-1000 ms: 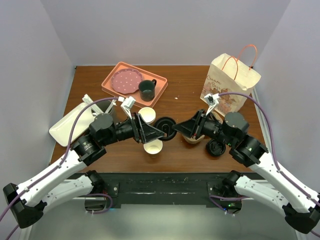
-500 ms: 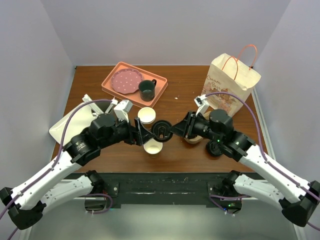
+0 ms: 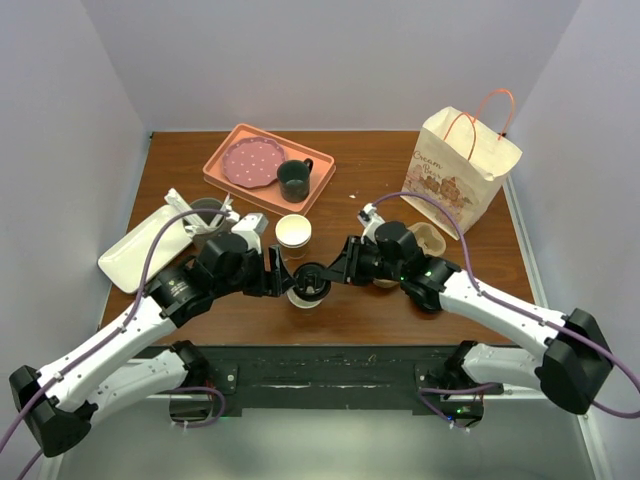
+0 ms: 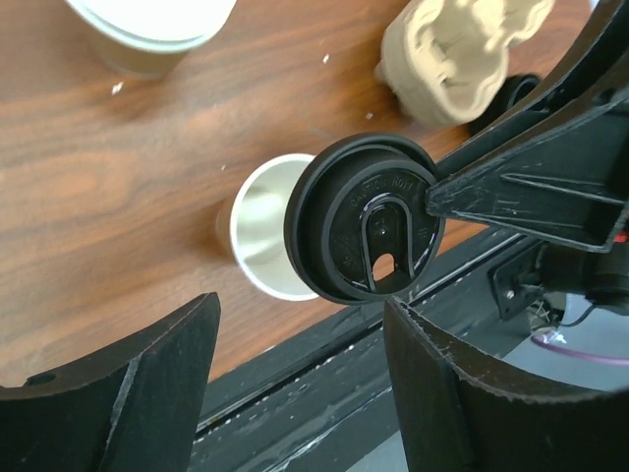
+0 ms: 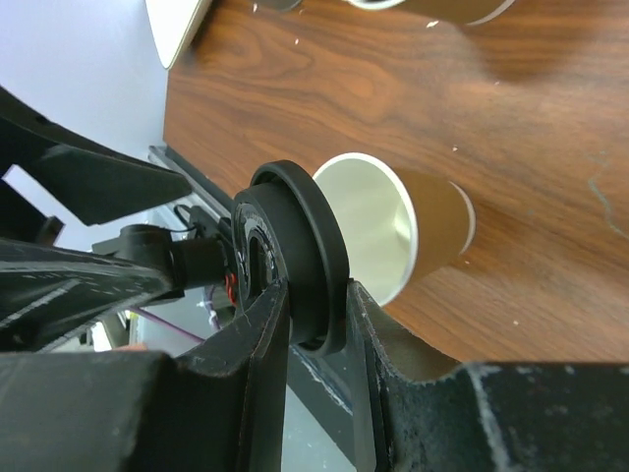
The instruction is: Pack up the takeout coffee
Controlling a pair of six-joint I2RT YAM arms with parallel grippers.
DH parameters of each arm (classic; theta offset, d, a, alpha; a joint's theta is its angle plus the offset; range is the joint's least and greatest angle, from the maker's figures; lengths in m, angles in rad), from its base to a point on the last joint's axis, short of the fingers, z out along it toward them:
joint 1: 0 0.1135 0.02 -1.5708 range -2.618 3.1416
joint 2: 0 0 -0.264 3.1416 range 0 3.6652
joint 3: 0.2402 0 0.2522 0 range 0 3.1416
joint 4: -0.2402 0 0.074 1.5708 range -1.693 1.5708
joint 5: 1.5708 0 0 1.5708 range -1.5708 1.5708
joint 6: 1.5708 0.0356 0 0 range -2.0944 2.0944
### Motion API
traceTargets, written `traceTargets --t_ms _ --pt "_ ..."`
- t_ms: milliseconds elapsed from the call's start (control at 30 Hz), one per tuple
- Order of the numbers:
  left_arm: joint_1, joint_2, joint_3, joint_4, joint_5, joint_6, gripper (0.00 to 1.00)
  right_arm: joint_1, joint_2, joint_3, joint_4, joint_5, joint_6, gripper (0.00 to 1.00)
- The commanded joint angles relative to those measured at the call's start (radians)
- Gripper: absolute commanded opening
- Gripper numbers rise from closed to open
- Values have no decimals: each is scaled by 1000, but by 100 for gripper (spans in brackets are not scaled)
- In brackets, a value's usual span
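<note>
at the near edge of the brown wooden tabletop (image 3: 400, 170): tan paper cup with white inside (image 4: 260, 236) stands open, unlidded. right pincer (image 5: 313, 305) clamped on the rim of the round black plastic lid (image 4: 366, 221), which is tilted and partly over the cup's mouth. left pincer (image 4: 298, 307) apart, flanking the cup, gripping nothing. step judged: lidding, before bagging. next: level and centre the lid, press down; left likely steadies the cup. cream paper bag with orange handles (image 3: 460, 165) stands well apart.

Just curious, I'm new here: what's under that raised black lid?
An open paper cup, standing on the wooden table; its visible inside is white. The black lid, pinched by the right end effector, hides part of its opening.
</note>
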Motion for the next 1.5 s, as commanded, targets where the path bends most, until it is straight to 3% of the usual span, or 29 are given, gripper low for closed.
traceTargets --t_ms 0,533,1000,1133,1467 --pt "31 4 -35 22 59 -21 72 18 38 6 92 -33 27 20" --pt "95 61 -130 99 162 -20 61 36 112 2 116 -27 32 20" --pt "103 113 -151 112 166 -3 59 36 127 -4 99 -10 31 22" --pt "105 127 -150 115 160 3 59 36 133 5 67 0 27 27" --pt "105 170 -154 143 174 11 58 36 116 83 -86 71 -6 53"
